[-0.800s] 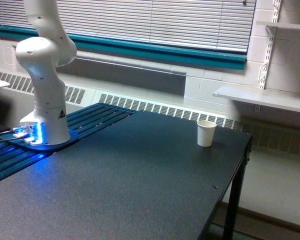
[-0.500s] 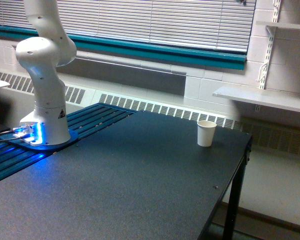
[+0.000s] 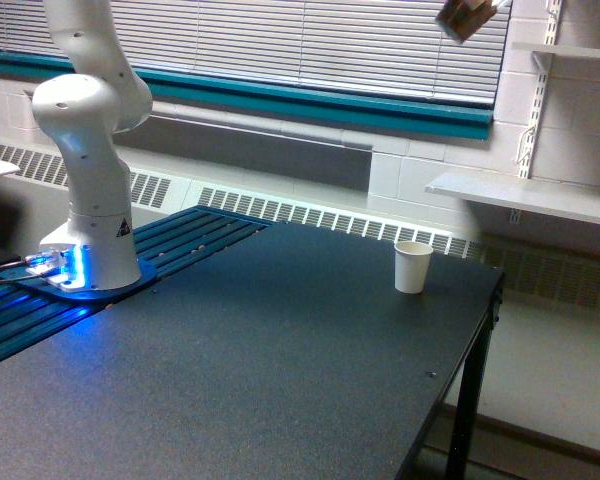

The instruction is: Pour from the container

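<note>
- None of the pincer seen: cut off above the top edge of the exterior view, so could not tell whether apart, together or clamped on anything.
- Caught just below that edge, the container (image 3: 464, 18): small, brownish through its wall, tilted at a slant, with its upper part lost beyond the frame.
- Hung in the air in front of the window blinds (image 3: 310, 40), high over the worktop (image 3: 280, 350) and touching nothing visible.
- Sat above, and a little toward the exterior view's right of, the white paper cup (image 3: 412, 266), well apart from it.
- Stood upright, that cup, mouth open to the top, near the far corner of the dark worktop on the exterior view's right; inside of it too small to make out.
- Rose at the exterior view's left, the white robot arm (image 3: 88, 180), its foot planted on the worktop's far left part and its upper links passing out of the top of the frame.
- Glowed at the arm's foot, a blue light (image 3: 65, 265), thrown across the ribbed surface beside it.
- Ran under the blinds, a teal band (image 3: 330, 100), and lower still a long radiator grille (image 3: 310, 212) behind the worktop.
- Jutted from the wall on the exterior view's right, a pale shelf (image 3: 525, 195), beyond the cup.
</note>
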Robot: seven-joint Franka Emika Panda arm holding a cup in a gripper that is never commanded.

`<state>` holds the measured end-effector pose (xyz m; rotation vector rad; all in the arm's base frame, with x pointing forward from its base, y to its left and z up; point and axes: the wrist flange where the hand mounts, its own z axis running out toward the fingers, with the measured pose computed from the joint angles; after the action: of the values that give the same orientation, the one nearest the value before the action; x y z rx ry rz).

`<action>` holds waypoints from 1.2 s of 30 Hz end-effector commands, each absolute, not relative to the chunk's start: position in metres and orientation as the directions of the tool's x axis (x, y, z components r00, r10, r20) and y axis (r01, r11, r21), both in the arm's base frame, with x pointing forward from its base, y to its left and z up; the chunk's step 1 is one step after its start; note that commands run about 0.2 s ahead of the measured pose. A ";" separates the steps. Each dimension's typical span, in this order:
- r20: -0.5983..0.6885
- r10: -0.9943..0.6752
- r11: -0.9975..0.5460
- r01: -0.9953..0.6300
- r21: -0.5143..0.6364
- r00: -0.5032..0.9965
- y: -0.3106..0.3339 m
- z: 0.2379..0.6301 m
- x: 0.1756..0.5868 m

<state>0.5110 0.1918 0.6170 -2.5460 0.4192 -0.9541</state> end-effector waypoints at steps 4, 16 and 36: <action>0.593 -0.257 -0.916 0.003 -0.401 0.763 0.209 0.600 0.474; 0.560 -0.135 -0.948 0.058 -0.314 0.818 0.215 0.545 0.455; 0.460 -0.074 -0.970 0.044 -0.241 0.885 0.219 0.471 0.465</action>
<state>0.4631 0.2188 0.4812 -2.7871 0.0516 -0.7093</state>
